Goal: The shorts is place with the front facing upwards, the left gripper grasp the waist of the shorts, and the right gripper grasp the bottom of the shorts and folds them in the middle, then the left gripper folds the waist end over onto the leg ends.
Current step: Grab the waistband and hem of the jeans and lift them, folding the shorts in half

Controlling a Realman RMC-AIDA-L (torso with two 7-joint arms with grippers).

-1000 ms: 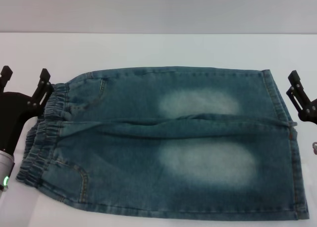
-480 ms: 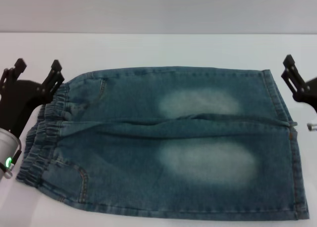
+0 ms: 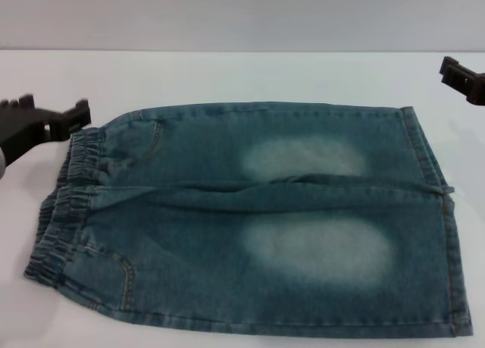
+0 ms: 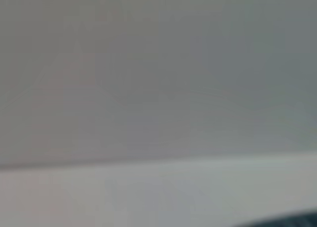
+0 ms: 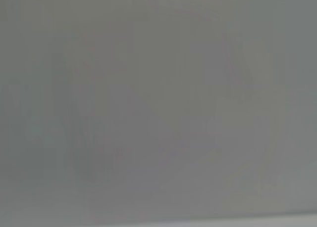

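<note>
The denim shorts (image 3: pixel 258 219) lie flat on the white table (image 3: pixel 227 75), front up. The waist of the shorts (image 3: pixel 67 204), a ruffled elastic band, is on the left. The bottom of the shorts (image 3: pixel 438 211), with straight hems and a tiny red tag, is on the right. My left gripper (image 3: pixel 50 110) hovers just beyond the waist's far corner, open and holding nothing. Only a black part of my right gripper (image 3: pixel 461 75) shows at the far right edge, well clear of the hems. A dark sliver (image 4: pixel 282 222) sits in a corner of the left wrist view.
A pale wall (image 3: pixel 242 14) rises behind the table's far edge. Bare white tabletop runs along the far side of the shorts and to the left of the waist. The right wrist view shows only a blank grey surface.
Both grippers have moved toward the far side. The left one is still near the waistband's far corner. The right one has slid mostly out of view. The shorts have not moved.
</note>
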